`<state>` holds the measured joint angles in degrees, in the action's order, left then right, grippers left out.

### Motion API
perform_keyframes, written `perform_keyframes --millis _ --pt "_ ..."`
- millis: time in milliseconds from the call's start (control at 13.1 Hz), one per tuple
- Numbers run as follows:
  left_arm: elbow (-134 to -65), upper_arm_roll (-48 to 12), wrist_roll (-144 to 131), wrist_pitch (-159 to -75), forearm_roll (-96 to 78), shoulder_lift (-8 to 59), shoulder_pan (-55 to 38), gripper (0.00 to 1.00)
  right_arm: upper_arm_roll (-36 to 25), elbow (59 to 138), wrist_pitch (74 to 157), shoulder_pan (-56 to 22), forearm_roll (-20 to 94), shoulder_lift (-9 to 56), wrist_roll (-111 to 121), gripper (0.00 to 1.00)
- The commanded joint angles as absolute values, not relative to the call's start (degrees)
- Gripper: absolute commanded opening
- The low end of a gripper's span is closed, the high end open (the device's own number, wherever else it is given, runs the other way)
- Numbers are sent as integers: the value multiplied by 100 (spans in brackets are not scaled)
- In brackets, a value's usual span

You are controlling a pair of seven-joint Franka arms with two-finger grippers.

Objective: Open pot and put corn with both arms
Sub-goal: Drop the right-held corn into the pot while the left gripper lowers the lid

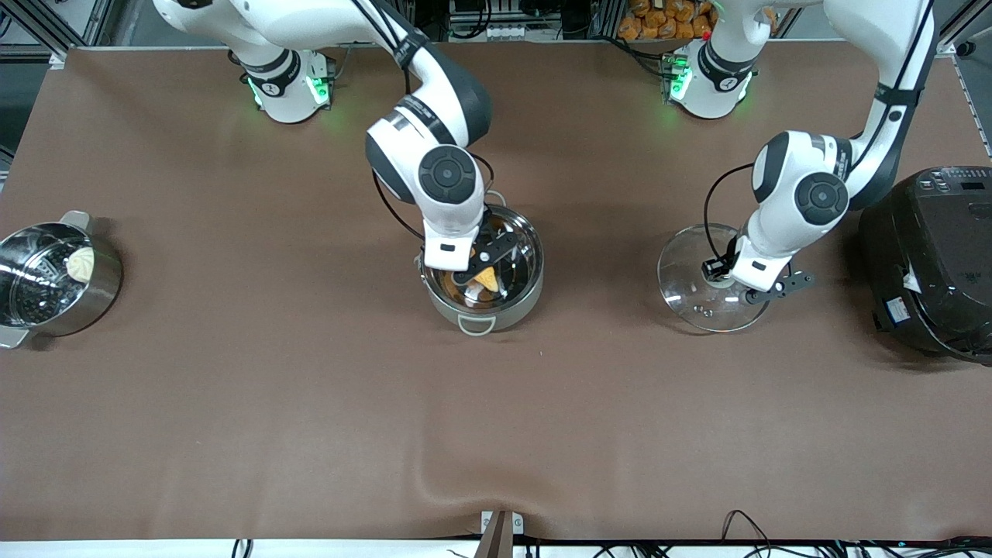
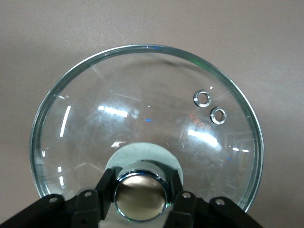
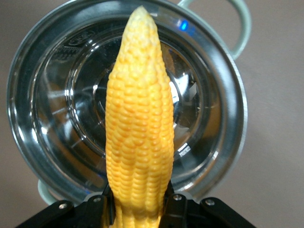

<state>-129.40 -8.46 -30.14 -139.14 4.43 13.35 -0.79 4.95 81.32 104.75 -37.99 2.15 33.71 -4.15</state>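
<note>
Step in hand: lid's off, and the corn [image 3: 139, 128] is going in — the right gripper [image 3: 137, 205] has it over the open pot [image 1: 521, 304], tip pointing out sideways.
Right gripper: fingers pinched tight on the thick end of the cob, nothing else in its grasp; in the front view it hangs right over the pot's mouth, the cob's tip [image 1: 487, 279] showing inside the rim.
Left gripper: down at the lid [image 1: 686, 267], which hangs a little above the table well apart from the pot, toward the left arm's end; in the left wrist view the left gripper [image 2: 140, 194] has its fingers set either side of the knob [image 2: 141, 195], closed against it by the look of things.
Next move, as I read it: lower a touch more, then let the fingers part so the cob drops onto the pot floor — it's about as long as the pot is wide, so it may lean against the wall.
Corn, the look of it: yellow-orange, tight neat kernel rows, tapering to a paler tip.
Pot, the look of it: shiny steel, bare inside, loop handle [image 1: 476, 323] nearest the front camera.
</note>
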Motion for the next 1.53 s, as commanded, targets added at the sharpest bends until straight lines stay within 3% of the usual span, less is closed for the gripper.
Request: perform_keyframes --millis 0,229,382,458,534,611,763,1069,1221,1450 --pt "-12911 -932 -2944 -14211 571 1572 35 0 439 7963 10485 -3955 176 3550 -554 0" --pt "-12859 -932 -2944 -14229 528 1748 35 0 431 7963 10634 -4227 -289 3735 -650 0" --pt "-12780 -932 -3023 -14221 510 1776 26 100 431 7972 10758 -4262 -299 3788 -729 0" --pt "-12684 -932 -3050 -14160 510 1723 9 100 431 7972 10810 -4271 -316 3797 -729 9" --pt "-12561 -932 -3041 -14116 510 1670 26 100 431 7972 10915 -4271 -325 3788 -721 42" --pt "-12394 -923 -3024 -13880 510 1522 18 100 431 7972 10960 -4271 -325 3788 -729 99" --pt "-11545 -923 -2962 -12681 553 1293 26 100 431 7963 10908 -4219 -299 3753 -747 100" --pt "-9216 -932 -2962 -9779 571 1239 26 100 413 7937 10487 -3833 -185 3446 -747 100" --pt "-8808 -932 -2901 -9361 580 899 26 100 404 7937 10144 -3448 -193 3122 -669 100" --pt "-8877 -905 -2471 -9282 571 230 79 100 404 7980 9661 -2534 -193 2734 -354 100"
